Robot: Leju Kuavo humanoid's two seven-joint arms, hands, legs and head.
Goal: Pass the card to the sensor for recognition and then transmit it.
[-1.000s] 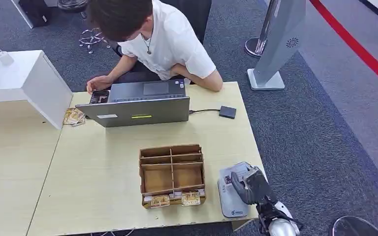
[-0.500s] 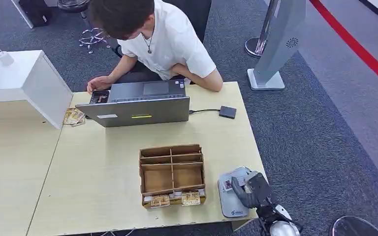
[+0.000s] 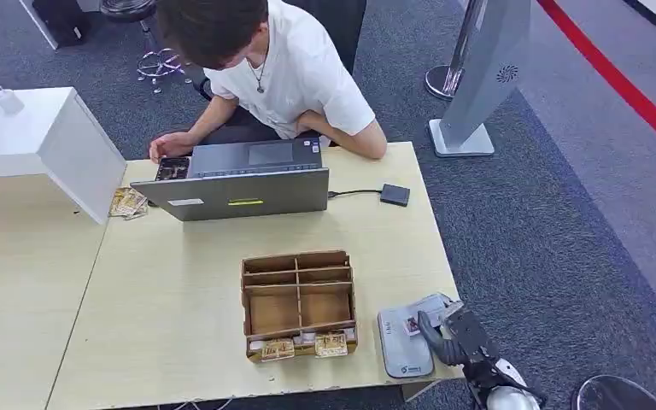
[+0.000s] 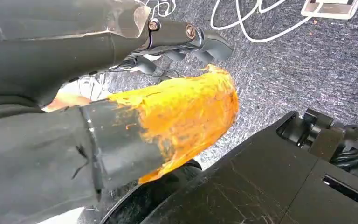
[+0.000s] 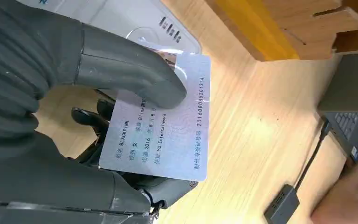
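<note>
1. Right hand (image 3: pixel 454 335) at the near right corner of the table (image 3: pixel 179 282), thumb (image 5: pixel 135 77) pressed on top of the card (image 5: pixel 165 128) and darker fingers beneath, pinching it flat.
2. Card held just over the grey sensor (image 3: pixel 404 342), which lies flat at the table's edge; whether card and pad touch cannot be told.
3. Judged progress: card picked up and brought to the sensor, so the recognition step looks under way; handing the card on not yet done.
4. Left hand (image 4: pixel 98 140) hanging low over grey carpet, with an orange-coated thumb; fingers mostly hidden, so spread or curled cannot be told.
5. Just beside the sensor, a wooden divided tray (image 3: pixel 298 303) with small cards in its front slots.
6. Across the table, a person (image 3: pixel 273 73) seated behind an open laptop (image 3: pixel 239 184); a small dark box (image 3: pixel 395 194) cabled to it.
7. Likely obstacles on the way across: tray and laptop lid between hand and person.
</note>
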